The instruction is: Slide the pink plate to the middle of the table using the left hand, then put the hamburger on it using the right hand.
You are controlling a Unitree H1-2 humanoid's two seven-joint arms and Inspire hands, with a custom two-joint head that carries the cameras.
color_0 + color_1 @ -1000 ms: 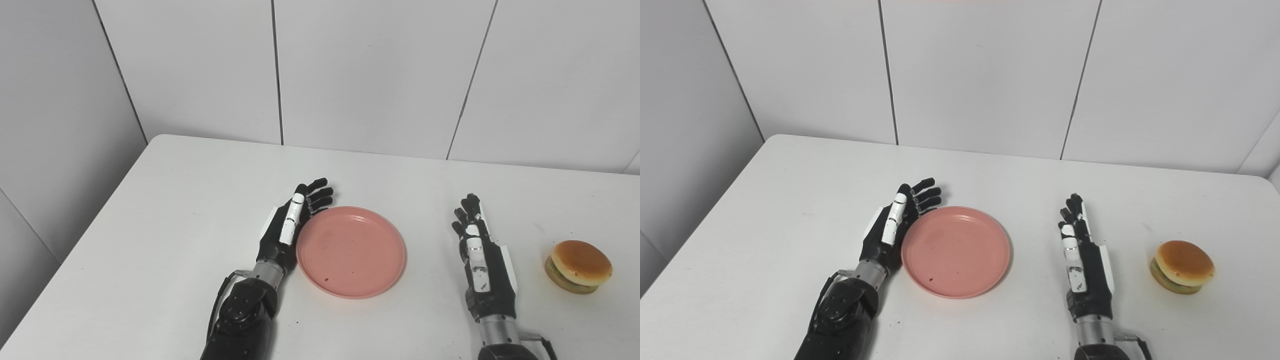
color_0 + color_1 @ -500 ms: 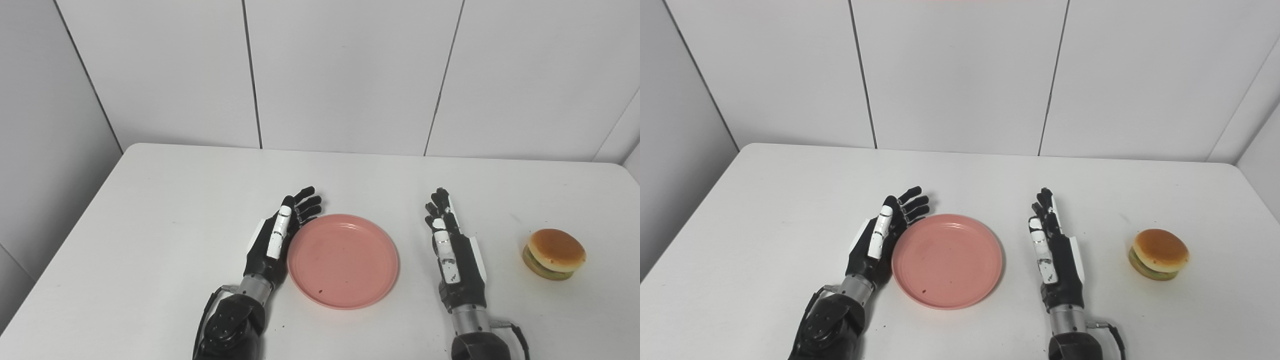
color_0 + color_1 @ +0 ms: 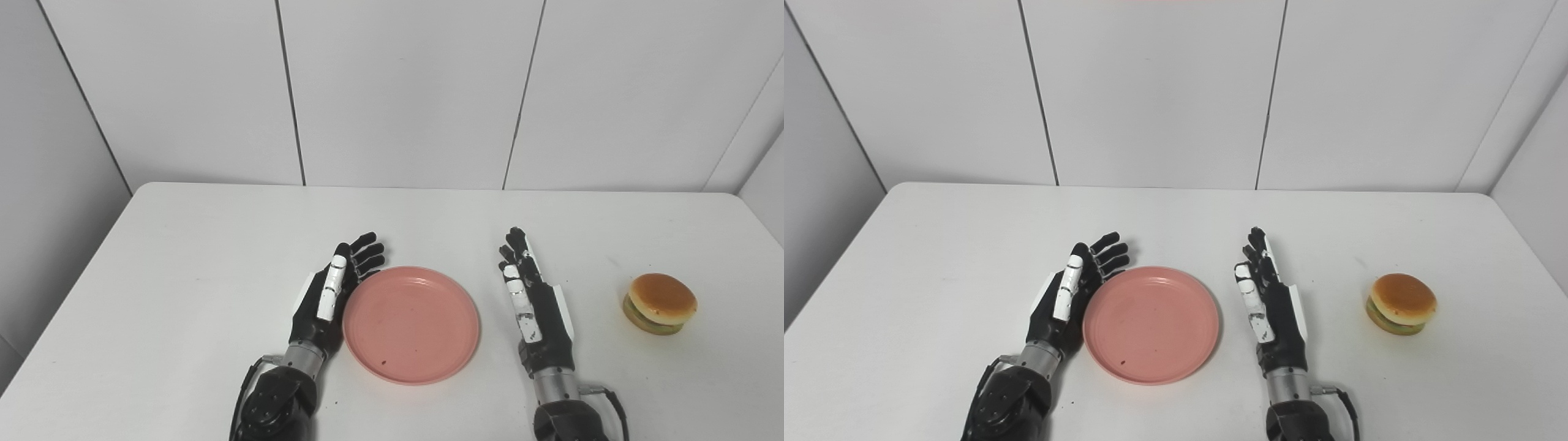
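- Left eye view: pink plate [image 3: 411,323] sits mid-table, left hand [image 3: 331,296] flat against its rim, fingers extended, gripping nothing.
- Right hand [image 3: 534,309] spread, empty; hamburger [image 3: 660,303] unplaced, well apart.

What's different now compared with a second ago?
Mostly the camera turned; the whole scene shifted. The left hand stays open against the pink plate's left rim. The right hand stays open, holding nothing, and the hamburger lies untouched to its right. Nothing was grasped or released.
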